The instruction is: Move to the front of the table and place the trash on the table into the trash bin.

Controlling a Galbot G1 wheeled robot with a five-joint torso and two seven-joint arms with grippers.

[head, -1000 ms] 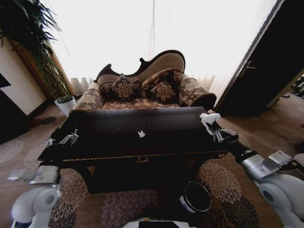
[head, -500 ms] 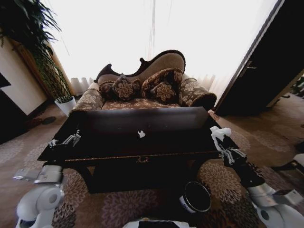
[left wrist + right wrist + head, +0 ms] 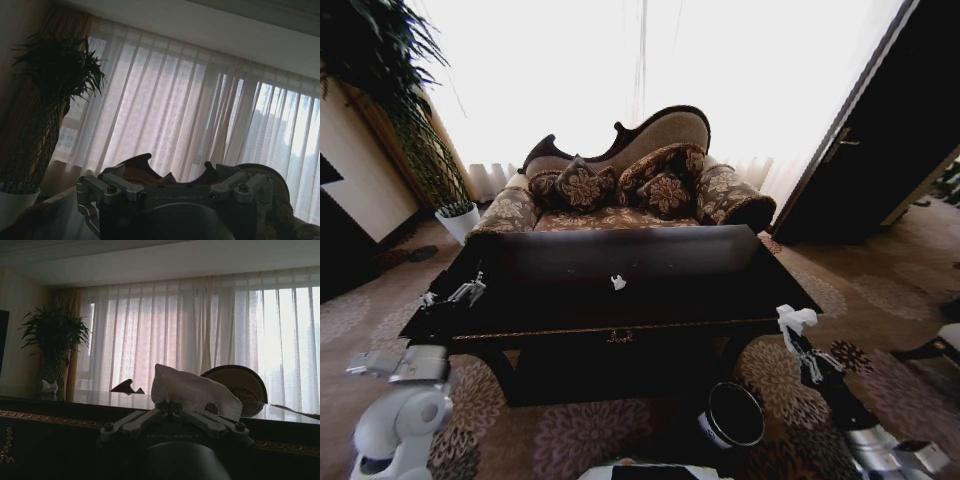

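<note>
right now the right gripper (image 3: pixel 801 338) hangs off the table's (image 3: pixel 620 310) front right corner, out over the patterned carpet (image 3: pixel 790 385), w/ its fingers clamped on a crumpled white paper scrap (image 3: pixel 794 319) (the right wrist view has the same scrap (image 3: pixel 192 390) bunched up above the closed fingers, table edge w/ gold trim (image 3: pixel 45 417) across the back). trash bin (image 3: pixel 733 414) stands on the floor near the table's front, below and just to the left of that gripper, apart from it. another small white scrap (image 3: pixel 617 283) lies near the middle of the tabletop. left gripper (image 3: pixel 465 293) sits over the table's left edge, not holding anything i can see; can't tell how far its fingers are spread. sofa (image 3: pixel 630 185) stands behind the table, white plant pot (image 3: pixel 459 222) at far left.
</note>
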